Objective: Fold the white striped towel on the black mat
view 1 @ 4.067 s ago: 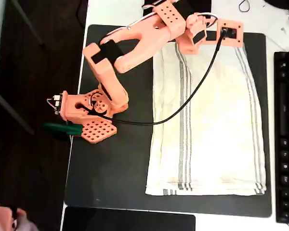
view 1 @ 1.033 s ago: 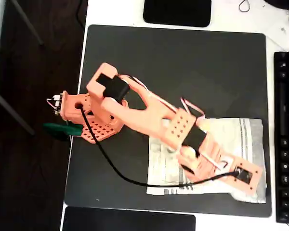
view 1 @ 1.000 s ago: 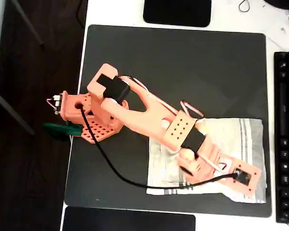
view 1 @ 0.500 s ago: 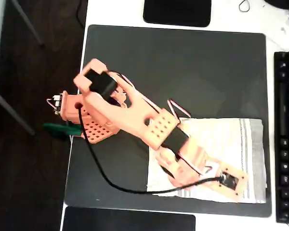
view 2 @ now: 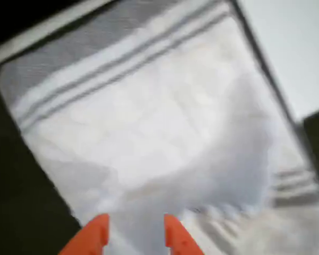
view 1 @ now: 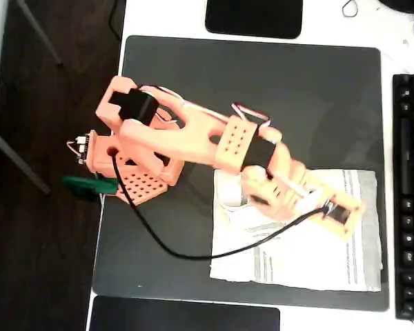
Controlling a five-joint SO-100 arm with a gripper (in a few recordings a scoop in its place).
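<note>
The white striped towel lies doubled over on the lower right part of the black mat, with its grey stripes running front to back, along the right edge and in the left part. My orange arm reaches across the towel's upper left part. The gripper hovers over the cloth, and the camera bracket sticks out to its right. In the wrist view the gripper is open. Its two orange fingertips stand apart above the towel with nothing between them. That view is blurred.
A black keyboard lies along the right edge. One glossy black rectangle sits beyond the mat's far edge and another sits at its near edge. The arm base and a green clamp stand at the mat's left edge. A black cable loops over the mat.
Four seconds ago the towel lay at full length with the gripper at its far edge. It is now folded in half. In the last second the gripper rose and drew back from the towel's front edge.
</note>
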